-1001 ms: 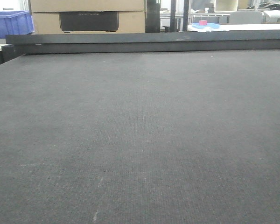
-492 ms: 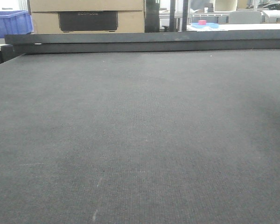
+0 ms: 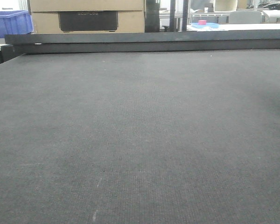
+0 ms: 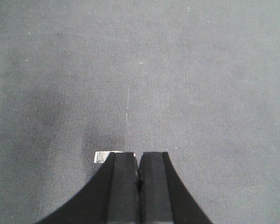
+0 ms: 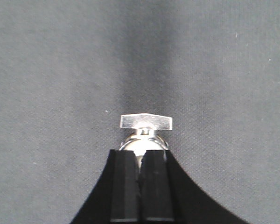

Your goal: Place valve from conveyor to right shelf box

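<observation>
The conveyor (image 3: 140, 130) is a dark grey woven belt that fills the front view; neither gripper shows there. In the right wrist view my right gripper (image 5: 141, 158) is shut on the valve (image 5: 146, 122), a shiny silver piece with a round body and a flat T-handle sticking out past the fingertips, above the belt (image 5: 60, 70). In the left wrist view my left gripper (image 4: 138, 156) hangs over the belt (image 4: 177, 70) with its jaws together. A small silver tab (image 4: 101, 157) peeks out beside the left finger; I cannot tell what it is. The right shelf box is out of view.
A dark rail (image 3: 144, 41) runs along the belt's far edge. Behind it stand a blue crate (image 3: 9, 22) at the left, a cardboard box (image 3: 86, 5) and, far right, a table with a small pink object (image 3: 202, 22).
The background beyond the belt shifted slightly left and up in the front view between one second and half a second ago; since then it has held still.
</observation>
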`<action>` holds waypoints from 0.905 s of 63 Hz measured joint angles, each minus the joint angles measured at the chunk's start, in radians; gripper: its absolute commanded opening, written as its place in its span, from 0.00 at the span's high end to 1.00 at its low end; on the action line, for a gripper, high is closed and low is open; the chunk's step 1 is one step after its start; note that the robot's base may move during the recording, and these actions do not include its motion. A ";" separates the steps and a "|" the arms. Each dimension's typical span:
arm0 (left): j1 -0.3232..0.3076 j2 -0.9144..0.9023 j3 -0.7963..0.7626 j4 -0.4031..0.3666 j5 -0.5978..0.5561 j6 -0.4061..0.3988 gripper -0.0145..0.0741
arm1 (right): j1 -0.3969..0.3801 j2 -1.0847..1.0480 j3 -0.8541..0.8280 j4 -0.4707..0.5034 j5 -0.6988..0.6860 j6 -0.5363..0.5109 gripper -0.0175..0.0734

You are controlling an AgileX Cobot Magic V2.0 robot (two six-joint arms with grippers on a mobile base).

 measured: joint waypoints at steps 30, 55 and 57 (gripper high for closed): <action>0.000 0.002 0.000 -0.004 0.000 0.000 0.96 | 0.000 0.099 0.128 0.000 -0.029 -0.040 0.19; 0.000 0.002 0.000 -0.004 0.002 0.000 0.96 | 0.000 0.138 0.216 0.000 -0.177 -0.044 0.21; 0.000 0.002 0.000 -0.004 0.002 0.000 0.96 | 0.000 0.143 0.216 0.000 -0.178 -0.044 0.21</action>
